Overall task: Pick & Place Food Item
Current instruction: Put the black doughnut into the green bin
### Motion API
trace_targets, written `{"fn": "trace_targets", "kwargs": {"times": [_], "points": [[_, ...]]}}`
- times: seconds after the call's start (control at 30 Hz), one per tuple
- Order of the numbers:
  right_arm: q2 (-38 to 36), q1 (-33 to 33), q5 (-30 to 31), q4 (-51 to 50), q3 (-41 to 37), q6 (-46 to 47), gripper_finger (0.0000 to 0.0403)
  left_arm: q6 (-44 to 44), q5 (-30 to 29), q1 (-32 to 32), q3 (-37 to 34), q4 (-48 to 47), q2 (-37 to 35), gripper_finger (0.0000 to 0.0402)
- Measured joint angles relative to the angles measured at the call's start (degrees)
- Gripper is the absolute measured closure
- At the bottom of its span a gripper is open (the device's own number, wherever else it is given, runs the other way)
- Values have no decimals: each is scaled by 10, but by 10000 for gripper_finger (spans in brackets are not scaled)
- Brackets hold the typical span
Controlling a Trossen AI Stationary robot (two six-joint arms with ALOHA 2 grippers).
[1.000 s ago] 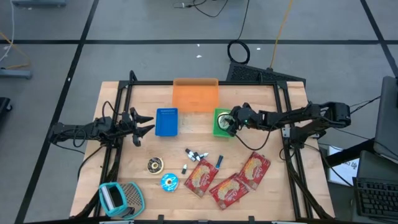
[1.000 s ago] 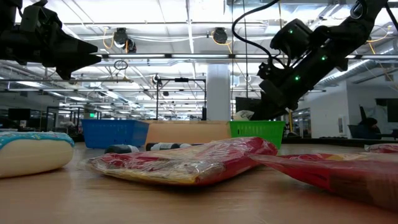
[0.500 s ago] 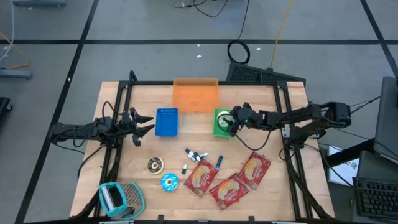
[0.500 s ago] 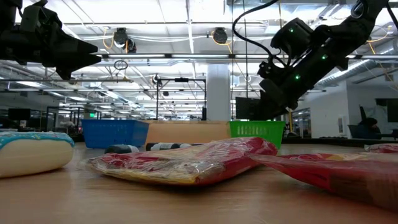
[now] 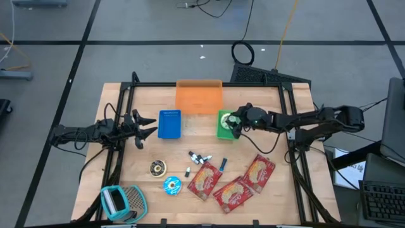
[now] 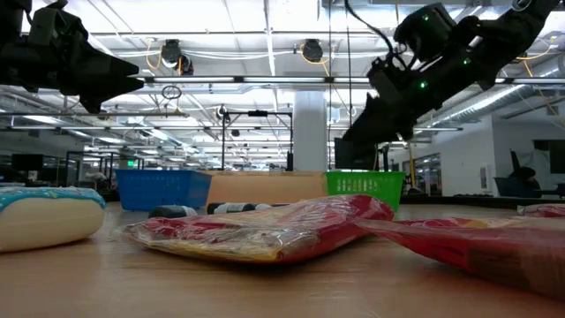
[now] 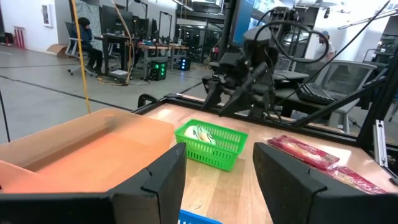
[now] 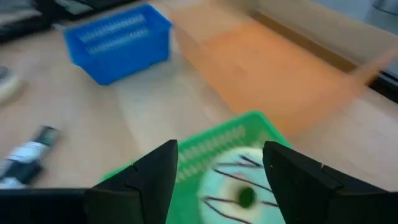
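A pale green round food item with dark stripes (image 8: 242, 186) lies inside the green basket (image 5: 224, 125), seen also in the left wrist view as the item (image 7: 202, 134) in the basket (image 7: 211, 146). My right gripper (image 8: 219, 149) hangs open just above the basket (image 6: 365, 187), slanting down at it; its fingers (image 6: 351, 152) touch nothing. In the high view it is my right gripper (image 5: 234, 121) at the basket's right side. My left gripper (image 5: 152, 125) waits open and level at the table's left, beside the blue basket (image 5: 169, 124).
An orange bin (image 5: 199, 97) stands at the far edge behind the baskets. Three red food packets (image 5: 231, 190) lie near the front right. Small bottles (image 5: 199, 157), two round toy donuts and a teal and white thing (image 5: 120, 201) lie at the front left.
My right gripper has let go of the pale food item, which showed at its fingertips above the green basket's rim and now lies inside the basket. The gripper has then risen above the basket and tipped closer to level.
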Motion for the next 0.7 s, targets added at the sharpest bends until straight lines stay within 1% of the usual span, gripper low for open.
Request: {"fn": "trace_targets", "kwargs": {"times": [0.13,0.3,0.6,0.7], "points": [[-5,18,-42,44,0,0,181,0,0,0,0,0,0,215],[-5,47,-117,85,0,0,179,0,0,0,0,0,0,215],[-5,127,-212,119,0,38,183,0,0,0,0,0,0,215],[-7,154,-256,139,0,53,182,0,0,0,0,0,0,215]]}}
